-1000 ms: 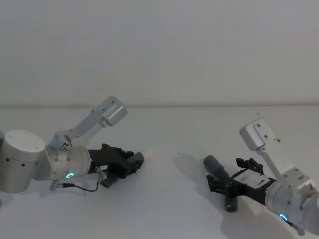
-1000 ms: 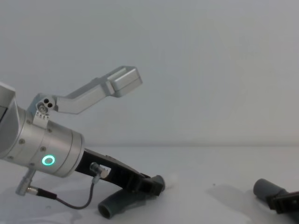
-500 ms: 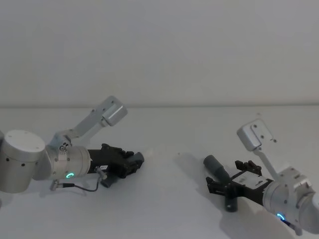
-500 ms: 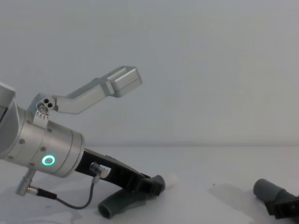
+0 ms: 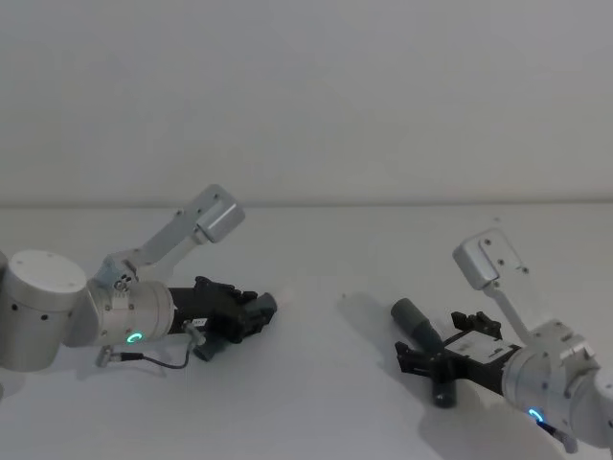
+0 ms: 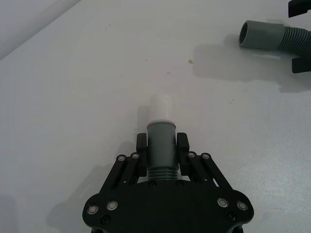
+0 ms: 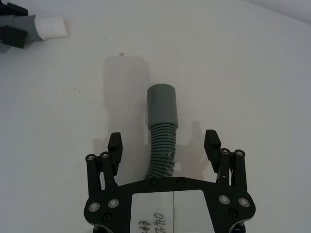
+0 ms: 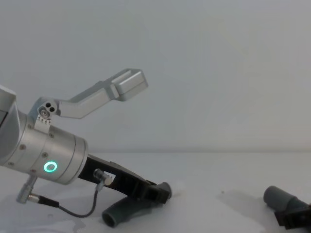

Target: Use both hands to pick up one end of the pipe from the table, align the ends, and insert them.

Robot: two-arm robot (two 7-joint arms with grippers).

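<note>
The tipped pipe piece [image 6: 161, 148] is being pinched at its smooth grey cuff by the left tool [image 6: 162, 141], whose fingers [image 6: 141, 145] are being pressed against both sides of that cuff. Its whitish tip [image 6: 161, 107] is being pointed out past the fingertips toward the worktop's right side. The ribbed tail [image 8: 121, 212] is hanging down beneath the tool to the worktop [image 5: 326, 393]. Whether the tip itself is touching the surface cannot be told. This piece is being held over the left half of the worktop, well short of the far edge.

The sleeved pipe piece [image 7: 163, 131] is lying flat in the right half of the worktop, well apart from the tipped piece. Its wide sleeve [image 7: 162, 104] is being turned toward the middle and the far edge, and its ribbed part is running back toward the near edge.

The right tool [image 7: 164, 141] is being held spread around that ribbed part. One finger is standing on each side, with a clear gap between each finger and the hose.
</note>
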